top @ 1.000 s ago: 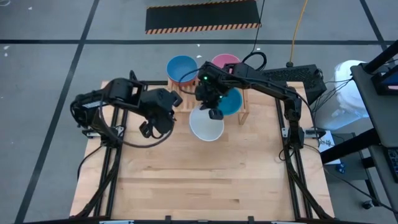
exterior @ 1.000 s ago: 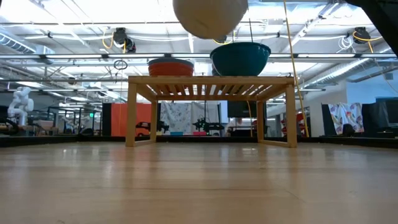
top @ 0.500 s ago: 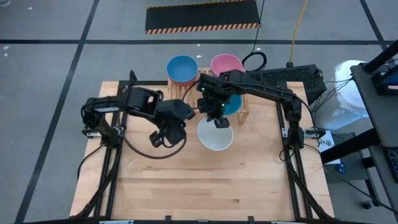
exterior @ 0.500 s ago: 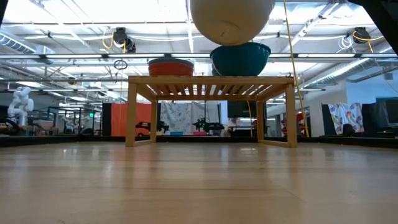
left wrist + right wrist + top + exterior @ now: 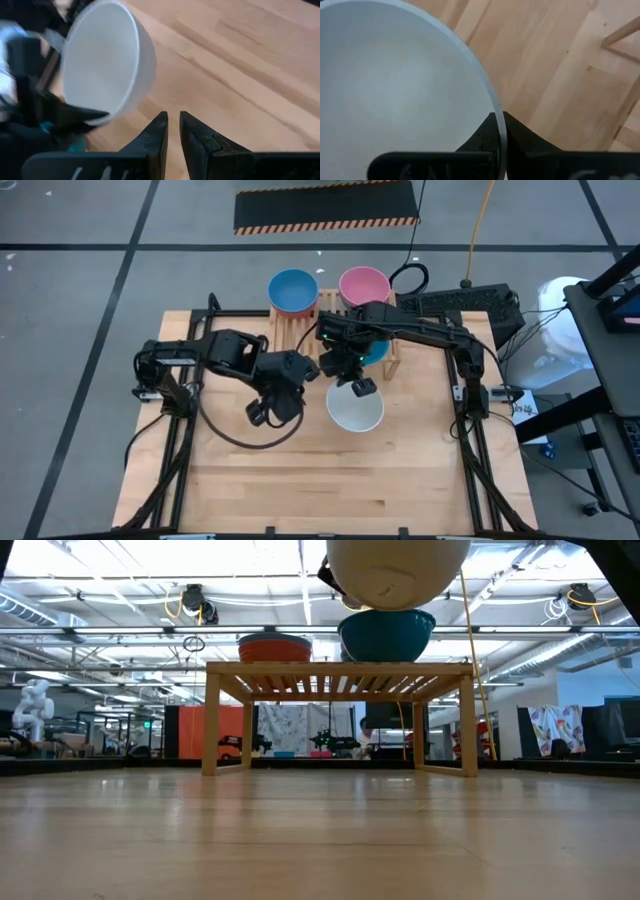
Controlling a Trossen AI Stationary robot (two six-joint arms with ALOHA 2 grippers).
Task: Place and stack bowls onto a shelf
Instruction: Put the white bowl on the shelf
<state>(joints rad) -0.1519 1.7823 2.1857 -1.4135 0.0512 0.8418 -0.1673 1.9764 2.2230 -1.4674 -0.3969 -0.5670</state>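
Note:
My right gripper (image 5: 359, 387) is shut on a white bowl (image 5: 355, 409), held in the air in front of the shelf (image 5: 335, 332). In the low view the white bowl (image 5: 398, 570) hangs higher than the shelf top (image 5: 340, 668). A teal bowl (image 5: 387, 635) and a red bowl (image 5: 274, 647) rest on the slats. From above, a light blue bowl (image 5: 293, 290) and a pink bowl (image 5: 363, 283) show at the shelf's far side. My left gripper (image 5: 260, 413) hovers left of the white bowl, its fingers (image 5: 159, 131) a narrow gap apart with nothing between them. My right gripper pinches the white bowl's rim (image 5: 499, 122) on its far side, one finger inside the bowl and one outside. The fingers slant down from the table's far side. The bowl hangs clear of the table, its opening mostly upward.
Bare wooden tabletop (image 5: 330, 480) stretches from the bowl to the near edge. The shelf stands at the table's far middle. Black frame rails (image 5: 170, 450) run along both table sides. A keyboard (image 5: 470, 302) lies at the far right.
My right gripper has carried the white bowl away from the shelf, toward the table's near edge and a little right, sinking slightly and rolling. My left gripper has moved right and toward the near edge, staying beside the bowl.

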